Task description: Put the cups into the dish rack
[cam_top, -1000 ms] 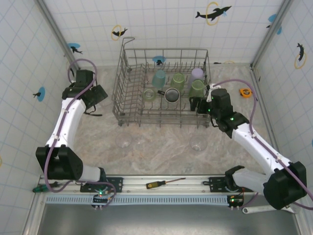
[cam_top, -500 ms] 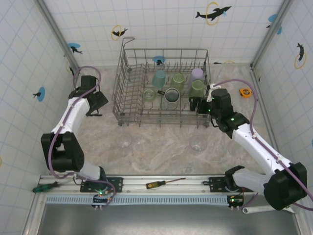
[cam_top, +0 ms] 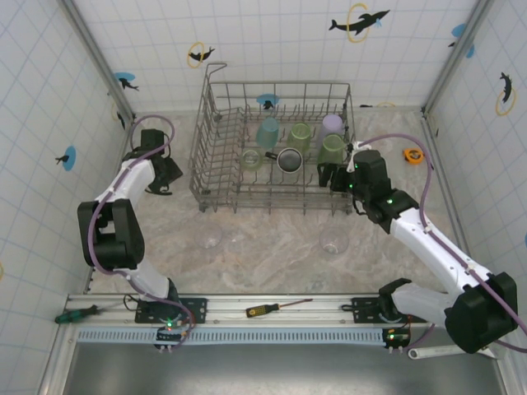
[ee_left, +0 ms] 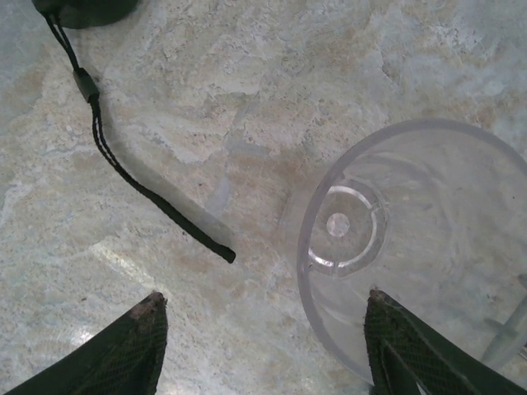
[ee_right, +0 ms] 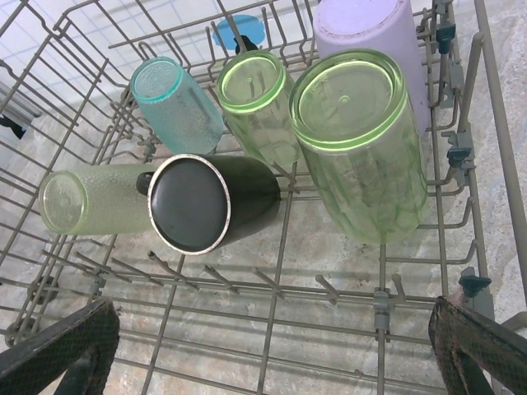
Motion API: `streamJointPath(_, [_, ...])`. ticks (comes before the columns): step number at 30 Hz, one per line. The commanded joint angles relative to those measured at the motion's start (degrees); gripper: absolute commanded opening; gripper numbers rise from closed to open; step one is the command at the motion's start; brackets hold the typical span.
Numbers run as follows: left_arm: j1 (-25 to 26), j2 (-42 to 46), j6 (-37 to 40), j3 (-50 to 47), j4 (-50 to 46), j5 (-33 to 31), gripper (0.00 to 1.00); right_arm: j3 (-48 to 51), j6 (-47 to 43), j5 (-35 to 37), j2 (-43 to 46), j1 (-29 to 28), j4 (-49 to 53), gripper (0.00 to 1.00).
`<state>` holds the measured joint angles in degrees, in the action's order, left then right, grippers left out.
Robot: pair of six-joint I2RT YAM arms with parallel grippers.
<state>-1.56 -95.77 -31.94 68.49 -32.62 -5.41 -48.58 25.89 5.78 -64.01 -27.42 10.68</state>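
The left tool (ee_left: pixel 263 298) gapes wide and holds nothing. A clear glass (ee_left: pixel 403 247) sits on the table (ee_left: pixel 247 99) at lower right, just beside one finger. Mid-frame in the top view, the rack (cam_top: pixel 210 164) holds teal, green and lavender cups (ee_right: pixel 354 140) and a mug (ee_right: pixel 206 202). The right tool (ee_right: pixel 273 306), wide open and empty, is at the rack's right end.

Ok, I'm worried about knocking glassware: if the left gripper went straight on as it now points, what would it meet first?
Probably the clear glass: its rim lies ahead of one finger of the open left gripper, off-centre. The other finger would reach bare tabletop. Depth is unclear.
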Motion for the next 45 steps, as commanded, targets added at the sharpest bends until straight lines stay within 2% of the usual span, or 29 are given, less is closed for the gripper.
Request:
streamJointPath(1, [-0.53, -1.64, 1.07, 0.17, 1.5, 1.46, 0.6, -1.33, 0.52, 1.56, 0.45, -0.72, 1.43, 1.0])
streamJointPath(6, [-0.55, -3.14, 1.05, -0.01, 2.85, 2.59, 0.48, -1.96, 0.56, 1.73, 0.03, -1.32, 1.87, 1.0])
streamJointPath(8, [-0.54, -3.78, 1.08, 0.02, 2.91, 2.38, 0.38, -2.05, 0.57, 2.02, 0.27, -1.5, 2.2, 1.0])
streamJointPath(12, [-0.9, -4.21, 0.99, 0.21, 2.67, 1.6, 0.02, -2.3, 0.7, 2.47, 0.85, -1.74, 2.81, 1.0])
streamJointPath(13, [-0.98, -4.02, 0.93, 0.24, 2.5, 1.48, 0.0, -2.38, 0.77, 2.48, 1.05, -1.76, 2.94, 1.0])
streamJointPath(29, [-3.55, 9.15, 1.4, -3.97, 0.24, 0.84, 0.0, -2.2, 3.58, 0.44, 2.01, -3.44, 3.46, 1.0])
streamJointPath(36, [-4.8, 12.67, 2.36, -2.58, -0.44, 4.64, 0.0, -2.79, 6.15, -0.42, 1.35, -4.22, 3.32, 1.0])
streamJointPath(45, [-6.32, 15.73, 2.95, 3.49, 0.36, 13.84, 0.0, -5.3, 9.27, -1.26, -1.02, -5.97, 3.42, 1.0])
